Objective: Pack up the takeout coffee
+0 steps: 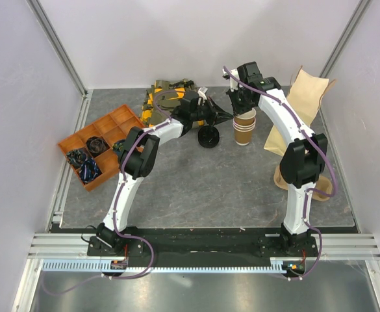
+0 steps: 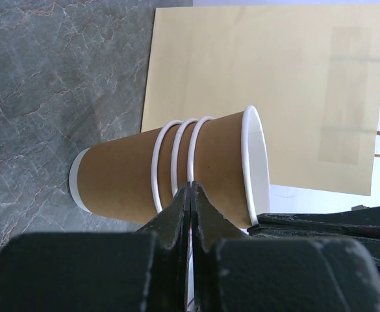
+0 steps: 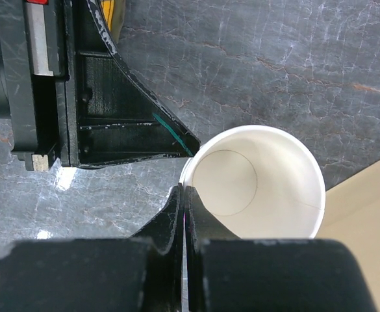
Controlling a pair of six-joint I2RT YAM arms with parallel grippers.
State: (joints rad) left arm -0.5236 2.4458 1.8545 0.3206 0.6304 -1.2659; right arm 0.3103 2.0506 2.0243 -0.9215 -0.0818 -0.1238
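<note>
Brown paper cups, nested in an upright stack point(image 1: 244, 130), right at the tips of both tools. Left gripper point(image 2: 191, 188) pressed fully together with nothing between the fingers, pointing sideways at the ringed side of the stack; touching it or just short of it, cannot tell which. Right gripper point(image 3: 184, 190) reaching down from above, fingers narrowed to a slit at the near rim of the top cup, with that cup's white inside just ahead of the tips. Cannot tell whether the paper wall is nipped in that slit.

Beyond the stack from the left tool, a flat tan paper bag point(image 2: 261, 91) with thin cord handles, over the grey marbled table point(image 2: 40, 78). Under the body of the left tool, back from its tips and apart from the stack, a round black lid point(image 1: 209, 138) on the table. Cannot tell whether a cup sits beneath it, so cannot place the takeout coffee with certainty.

Far back along the left arm, off to its outer side, an orange divided tray point(image 1: 121, 117) with small dark items in some compartments.
</note>
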